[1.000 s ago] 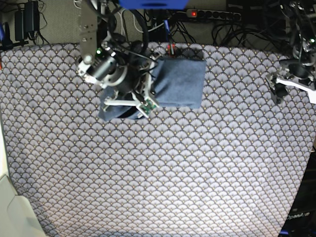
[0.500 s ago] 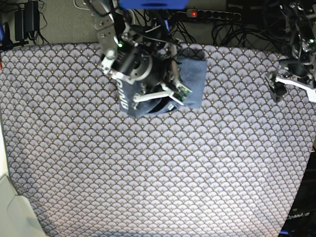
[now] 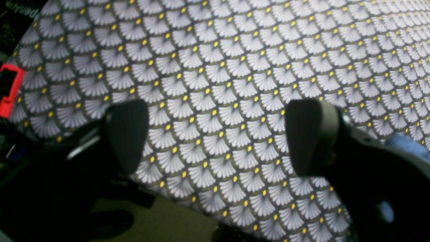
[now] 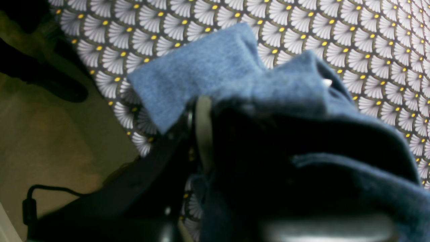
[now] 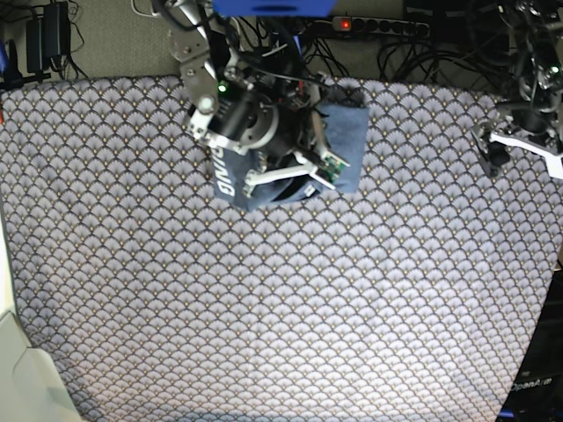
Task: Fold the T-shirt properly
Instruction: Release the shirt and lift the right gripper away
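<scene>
The slate-blue T-shirt [image 5: 346, 132] lies folded small at the back middle of the patterned table cover [image 5: 281, 308]. White lettering [image 5: 222, 172] shows on its left edge, which is turned up. My right gripper [image 5: 280, 183] is over the shirt's front edge and shut on a bunch of it. In the right wrist view the blue cloth [image 4: 215, 70] drapes over the gripper [image 4: 215, 114] and hides most of its fingers. My left gripper [image 5: 494, 154] is at the table's right edge, far from the shirt. In the left wrist view it [image 3: 218, 134] is open and empty above the cover.
A power strip [image 5: 378, 26] and cables lie behind the table's back edge. A white object [image 5: 22, 378] sits at the front left corner. A red clip [image 3: 10, 89] shows past the table edge in the left wrist view.
My right gripper has carried the shirt's left part up and to the right, over the rest. The lettering now shows. In the last half second it barely moved. The left arm stayed still.
</scene>
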